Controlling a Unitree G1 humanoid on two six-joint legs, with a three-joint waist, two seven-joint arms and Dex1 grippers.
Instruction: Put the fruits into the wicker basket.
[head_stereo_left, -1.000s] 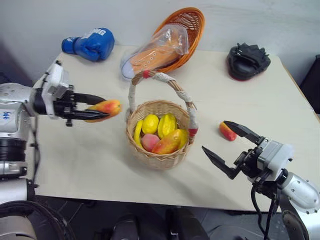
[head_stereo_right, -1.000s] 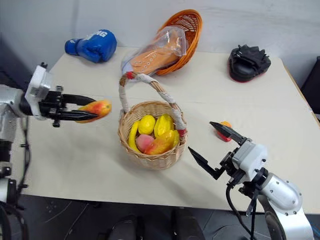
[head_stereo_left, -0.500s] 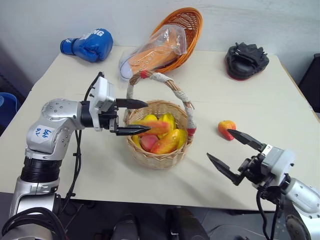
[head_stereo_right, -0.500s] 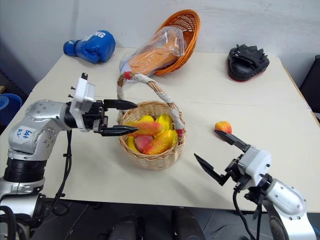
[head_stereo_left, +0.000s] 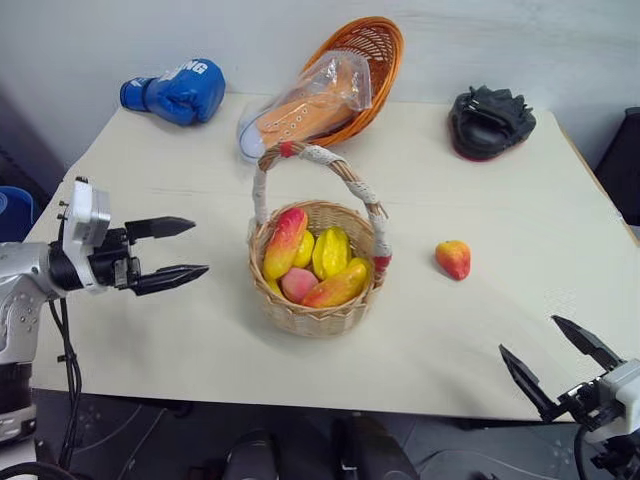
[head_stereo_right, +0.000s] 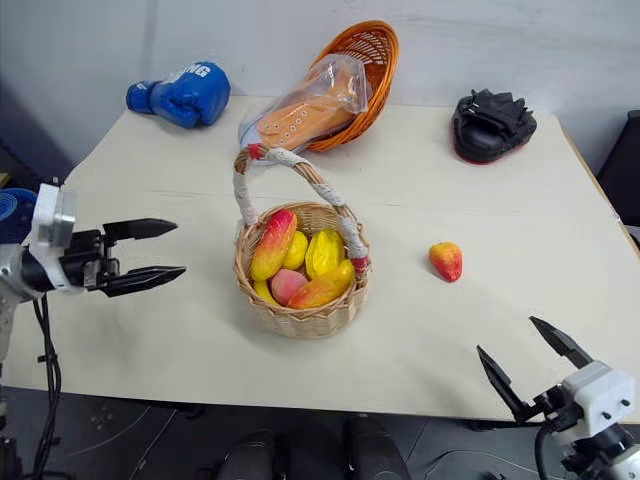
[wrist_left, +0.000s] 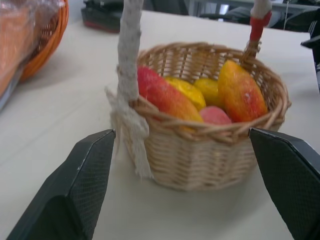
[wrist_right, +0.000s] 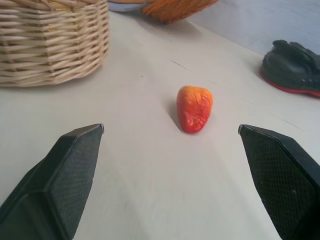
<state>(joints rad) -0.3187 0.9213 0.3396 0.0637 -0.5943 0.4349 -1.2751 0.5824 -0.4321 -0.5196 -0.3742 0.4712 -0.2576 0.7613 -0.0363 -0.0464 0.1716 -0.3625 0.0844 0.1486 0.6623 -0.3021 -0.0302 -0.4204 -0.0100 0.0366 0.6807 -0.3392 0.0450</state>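
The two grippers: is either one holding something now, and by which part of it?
Nothing is held. The left gripper and the right gripper are both open and empty. One small fruit lies on the table, outside the basket.

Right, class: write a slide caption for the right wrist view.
Open right end effector faces the red-orange fruit on the table.

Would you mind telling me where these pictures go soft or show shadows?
Left wrist view: the claw's fingers are blurred up close, the basket fairly sharp. Right wrist view: the red fruit is crisp with a soft shadow beside it. Head views: even light, faint shadow under the basket.
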